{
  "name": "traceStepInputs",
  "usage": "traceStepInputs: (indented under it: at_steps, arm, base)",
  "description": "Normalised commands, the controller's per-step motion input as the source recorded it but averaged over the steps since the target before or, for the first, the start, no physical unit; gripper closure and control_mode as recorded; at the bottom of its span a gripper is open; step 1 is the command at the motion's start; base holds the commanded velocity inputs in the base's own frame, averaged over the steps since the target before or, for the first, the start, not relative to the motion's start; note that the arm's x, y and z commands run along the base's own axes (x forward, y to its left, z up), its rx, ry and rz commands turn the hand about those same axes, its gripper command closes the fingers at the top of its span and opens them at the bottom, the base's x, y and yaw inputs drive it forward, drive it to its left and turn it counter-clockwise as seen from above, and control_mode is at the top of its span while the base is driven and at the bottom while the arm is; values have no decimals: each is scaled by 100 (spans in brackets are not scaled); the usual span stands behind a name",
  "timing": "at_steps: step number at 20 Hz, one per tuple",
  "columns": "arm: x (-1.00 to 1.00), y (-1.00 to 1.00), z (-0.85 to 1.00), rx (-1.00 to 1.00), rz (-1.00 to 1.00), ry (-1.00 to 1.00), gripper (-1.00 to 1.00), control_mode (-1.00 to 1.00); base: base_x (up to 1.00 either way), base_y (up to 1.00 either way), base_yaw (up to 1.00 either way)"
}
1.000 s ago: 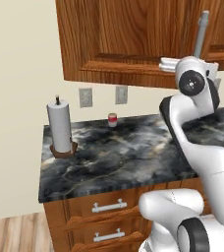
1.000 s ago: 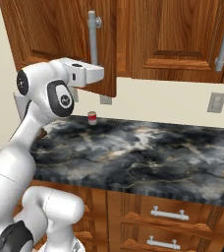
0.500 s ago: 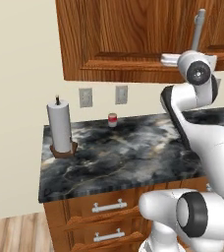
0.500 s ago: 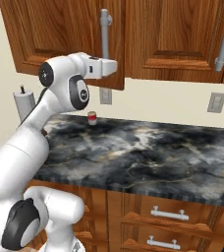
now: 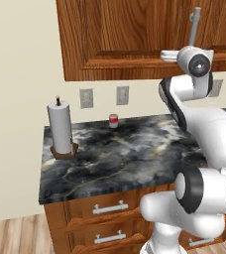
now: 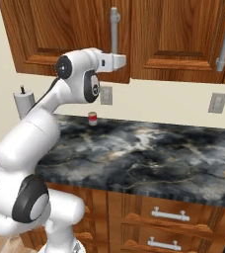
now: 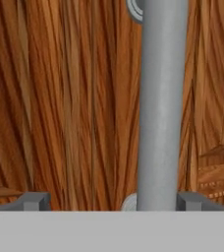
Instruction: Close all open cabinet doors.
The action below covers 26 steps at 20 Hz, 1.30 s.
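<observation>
A reddish-brown upper cabinet door (image 6: pixel 60 34) with a vertical grey bar handle (image 6: pixel 114 29) hangs above the counter and looks almost flush with the neighbouring door (image 6: pixel 178 34). My gripper (image 6: pixel 123 62) is pressed up to the lower end of that handle. In the hand view the handle (image 7: pixel 160 98) runs upright between my gripper's (image 7: pixel 113 202) spread fingers, over the door's wood grain (image 7: pixel 74 108). From the left base view the gripper (image 5: pixel 165 54) sits at the door's (image 5: pixel 120 34) lower edge, at the handle's lower end. The gripper is open.
Below lies a dark marble counter (image 5: pixel 135 154) with a paper towel roll (image 5: pixel 60 129) on its stand and a small red-banded jar (image 5: pixel 113 120) by the wall. Wall outlets (image 5: pixel 122 95) sit above it. Wooden drawers (image 6: pixel 168 215) with horizontal handles are under the counter.
The door has swung in toward the cabinet front, and my gripper has travelled with its handle, rightward in the right base view.
</observation>
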Motion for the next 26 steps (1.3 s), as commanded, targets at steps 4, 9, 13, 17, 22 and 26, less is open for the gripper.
traceStepInputs:
  at_steps: [4,9,13,17,22,26]
  arm:
    - [54,-13,0,0,5,3,-100,-100]
    - [53,-14,0,0,5,3,-100,-100]
    - [42,-13,0,0,4,4,-100,-100]
    - [36,-13,0,0,4,5,-100,-100]
    - [12,-6,0,0,5,5,-100,-100]
    - [-55,0,0,1,6,0,-100,-100]
  base:
    - [0,0,0]
    - [0,0,0]
    - [0,0,0]
    - [0,0,0]
    - [0,0,0]
    - [0,0,0]
